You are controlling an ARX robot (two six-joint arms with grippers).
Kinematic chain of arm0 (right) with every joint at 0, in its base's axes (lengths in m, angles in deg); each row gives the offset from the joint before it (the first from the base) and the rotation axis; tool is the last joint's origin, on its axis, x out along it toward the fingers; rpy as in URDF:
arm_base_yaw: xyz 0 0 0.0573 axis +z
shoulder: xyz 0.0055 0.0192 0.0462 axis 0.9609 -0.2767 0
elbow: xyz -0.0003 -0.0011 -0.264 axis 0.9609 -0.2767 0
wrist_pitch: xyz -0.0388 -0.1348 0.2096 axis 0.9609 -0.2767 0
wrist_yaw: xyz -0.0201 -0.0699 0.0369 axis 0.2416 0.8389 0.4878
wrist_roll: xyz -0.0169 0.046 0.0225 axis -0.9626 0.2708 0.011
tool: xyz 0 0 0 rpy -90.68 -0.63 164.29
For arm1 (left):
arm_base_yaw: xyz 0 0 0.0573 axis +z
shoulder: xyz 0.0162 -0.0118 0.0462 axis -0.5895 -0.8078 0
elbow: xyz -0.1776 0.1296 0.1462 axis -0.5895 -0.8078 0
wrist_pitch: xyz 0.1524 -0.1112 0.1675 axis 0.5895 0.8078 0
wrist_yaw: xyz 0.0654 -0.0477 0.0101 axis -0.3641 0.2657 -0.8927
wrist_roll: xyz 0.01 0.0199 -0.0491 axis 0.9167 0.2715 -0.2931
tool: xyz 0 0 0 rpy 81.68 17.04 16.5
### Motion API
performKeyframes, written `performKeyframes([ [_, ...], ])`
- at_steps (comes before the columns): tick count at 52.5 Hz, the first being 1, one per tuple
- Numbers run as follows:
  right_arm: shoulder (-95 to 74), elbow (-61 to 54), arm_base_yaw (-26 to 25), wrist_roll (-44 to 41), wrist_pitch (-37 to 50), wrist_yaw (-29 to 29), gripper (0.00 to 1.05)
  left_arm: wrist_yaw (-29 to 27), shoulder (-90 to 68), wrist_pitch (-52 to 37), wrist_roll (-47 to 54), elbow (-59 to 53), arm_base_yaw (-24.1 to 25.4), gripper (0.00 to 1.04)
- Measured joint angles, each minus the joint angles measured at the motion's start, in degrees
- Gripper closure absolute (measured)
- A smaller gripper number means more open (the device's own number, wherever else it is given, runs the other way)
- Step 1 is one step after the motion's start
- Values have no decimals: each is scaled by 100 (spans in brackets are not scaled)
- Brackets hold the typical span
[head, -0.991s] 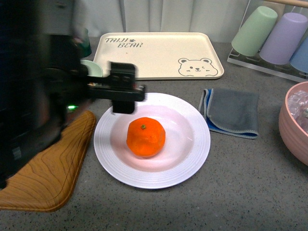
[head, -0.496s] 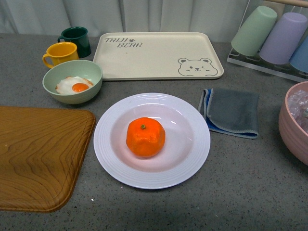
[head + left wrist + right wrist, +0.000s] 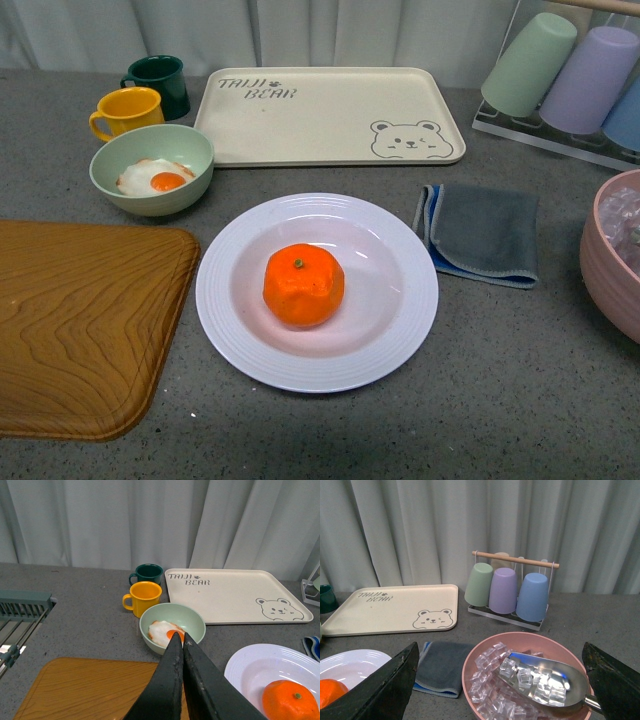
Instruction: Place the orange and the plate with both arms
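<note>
While orange (image 3: 303, 285) sits on plate (image 3: 400, 330), left gripper (image 3: 180, 637) raised, pinched empty, right gripper (image 3: 500, 650) spread wide

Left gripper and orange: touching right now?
Apart. The left wrist view shows the shut left gripper well clear of the orange, which sits on the plate; the front view shows no gripper near it.

I am looking at a grey, speckled countertop (image 3: 520, 400) that is running across the whole scene, near to far, matte and evenly lit. Along its far edge, pale grey-white curtains (image 3: 350, 30) are hanging in long vertical folds. Soft, diffuse light is casting only faint shadows on the surface. Through the left wrist camera I am also picking out a grey slatted rack (image 3: 22, 602) sitting on the counter.
</note>
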Motion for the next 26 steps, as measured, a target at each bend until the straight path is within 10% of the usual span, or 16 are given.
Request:
performKeyframes([
  [26,0,0,0,0,0,0,9,549,2326,2100,2,-24,557,101],
])
